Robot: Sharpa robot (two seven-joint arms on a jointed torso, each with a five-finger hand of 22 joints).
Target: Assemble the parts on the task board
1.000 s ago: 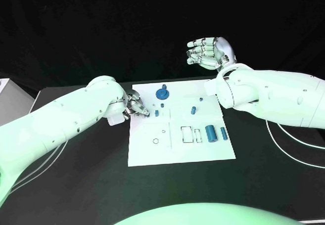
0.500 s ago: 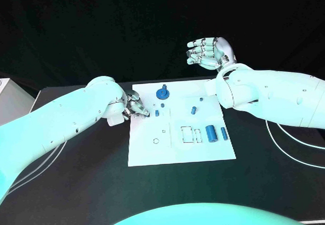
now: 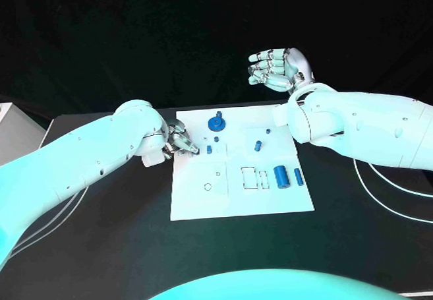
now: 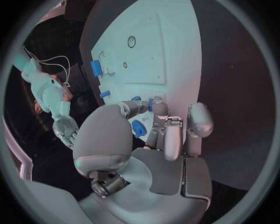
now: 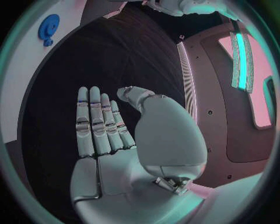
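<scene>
The white task board lies in the middle of the black table. My left hand is at its left edge, fingertips down on the board. In the left wrist view the thumb and a finger pinch a small blue part. Another small blue part stands just right of those fingertips. A blue gear sits at the board's far end, also seen as the gear past the thumb. My right hand is raised beyond the far edge, holding nothing, fingers half curled.
A blue peg and a tiny blue piece lie on the board's right half. Two blue cylinders rest beside rectangular slots. A small round hole marks the near left. My right forearm hangs over the table's right side.
</scene>
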